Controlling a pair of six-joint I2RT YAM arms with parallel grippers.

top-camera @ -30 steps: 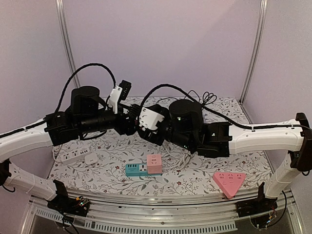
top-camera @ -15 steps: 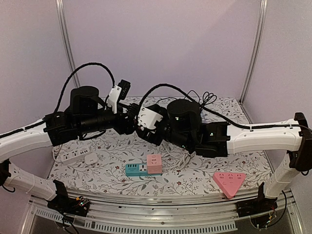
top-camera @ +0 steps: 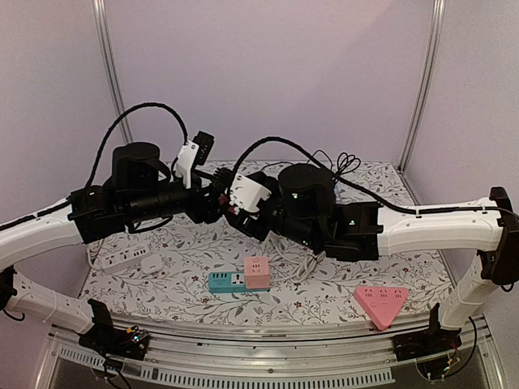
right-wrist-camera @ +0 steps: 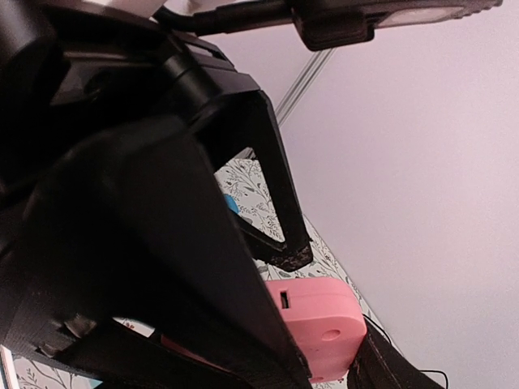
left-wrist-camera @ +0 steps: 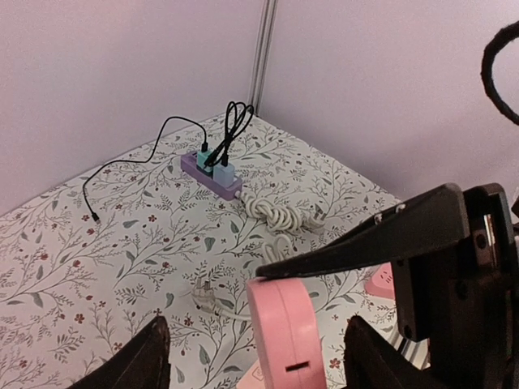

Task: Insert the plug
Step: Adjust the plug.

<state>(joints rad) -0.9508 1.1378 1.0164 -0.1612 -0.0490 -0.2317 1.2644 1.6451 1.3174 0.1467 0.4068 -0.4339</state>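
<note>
The table (top-camera: pixel 340 284) carries several sockets. Near the front lie a teal socket strip (top-camera: pixel 220 281) with a pink cube socket (top-camera: pixel 257 273) touching its right end, and well to the right a pink triangular socket (top-camera: pixel 379 303). At the left edge a white power strip (top-camera: pixel 120 260) lies just beside a small white adapter (top-camera: pixel 151 263). In the far corner a purple power strip (left-wrist-camera: pixel 209 172) has black cables (left-wrist-camera: pixel 231 130) plugged into it. A white coiled cord (left-wrist-camera: pixel 274 212) runs from it toward a loose white plug (left-wrist-camera: pixel 204 293).

Both arms meet in the air above the middle of the table. The pink plug (left-wrist-camera: pixel 280 332) is held up there, between the two grippers. The left gripper (left-wrist-camera: pixel 255 340) has its fingers apart, one on each side of the plug, with a gap on both sides. The right gripper (top-camera: pixel 232 211) is clamped on the plug: in the left wrist view one of its black fingers reaches the top of the pink body.

From above the plug is mostly hidden by the wrists. In the right wrist view the left gripper fills most of the picture, so only the end of the plug shows, and its pins I cannot make out.

Compared with one second ago, both wrists have moved slightly to the left and toward the back; the things on the table lie as before
</note>
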